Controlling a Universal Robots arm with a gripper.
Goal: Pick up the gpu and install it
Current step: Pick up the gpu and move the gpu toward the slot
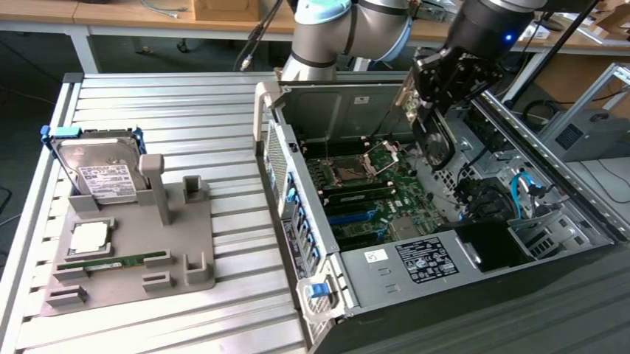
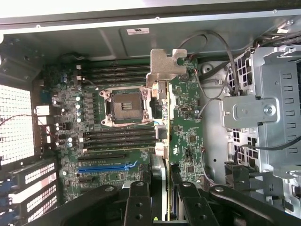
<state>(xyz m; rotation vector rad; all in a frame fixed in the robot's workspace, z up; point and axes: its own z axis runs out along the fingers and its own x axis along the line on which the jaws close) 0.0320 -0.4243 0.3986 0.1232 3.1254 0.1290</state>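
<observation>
Step in hand: the gpu (image 1: 434, 144) is being carried inside the open computer case (image 1: 344, 103), above the motherboard (image 1: 367, 193). The pick-up is being judged as done and the seating as not yet done.
Gripper: the gripper (image 2: 162, 190) is being clenched on the gpu, with one finger (image 2: 138, 200) pressed on each face.
Card position: the gpu is being held edge-on and clear of the motherboard. Its silver bracket (image 2: 164, 68) is at the end away from the gripper, and its green back (image 2: 186, 127) is turned toward the metal drive cage (image 2: 263, 108).
Slot: the blue slot (image 2: 106, 165) is being left to one side of the card, not under it.
Next move calls for: the contact edge is being asked to line up along a long slot, with the bracket squared to the case wall. Straight, even pressure is needed, and the loose cables (image 2: 230, 61) are to be avoided.
Tabletop: the hard drive (image 1: 99, 173) and memory stick (image 1: 113, 259) are being left in the grey holder (image 1: 187, 243).
</observation>
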